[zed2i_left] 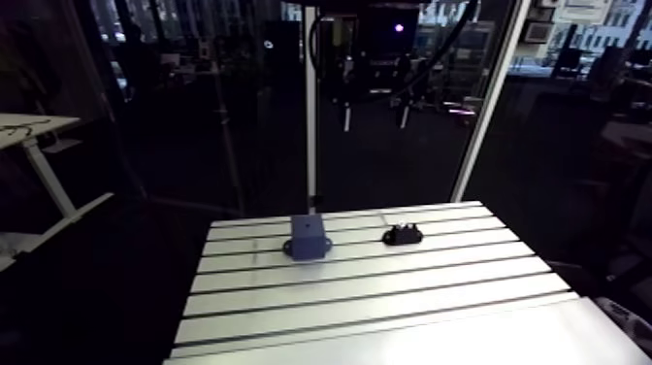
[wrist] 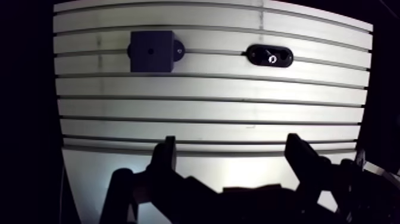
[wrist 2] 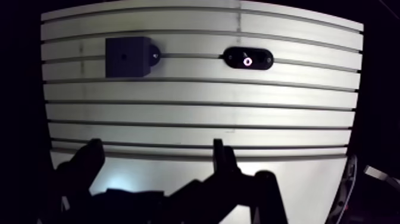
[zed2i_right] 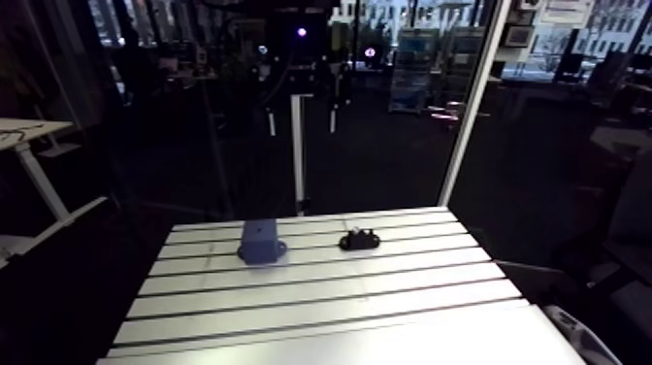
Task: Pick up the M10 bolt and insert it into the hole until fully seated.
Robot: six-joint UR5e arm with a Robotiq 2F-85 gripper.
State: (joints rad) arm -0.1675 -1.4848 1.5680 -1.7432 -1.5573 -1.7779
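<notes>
— Hovering this far back, why?
— Probably to see both parts. The gripper [wrist: 231,143] hangs over the table [wrist: 208,113], fingers wide, empty.
— Bolt [wrist: 271,57]?
— In its black holder [wrist: 284,57], apparently upright for a grasp from above. The block [wrist: 143,59] sits beside it, apart, hole [wrist: 150,51] facing up.

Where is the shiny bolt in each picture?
Arm view: the bolt stands in a black holder at the table's far end, beside the block.
Wrist view: the bolt is far ahead of the open gripper, in that holder.
Shared landmark: the square block, beside the holder.
</notes>
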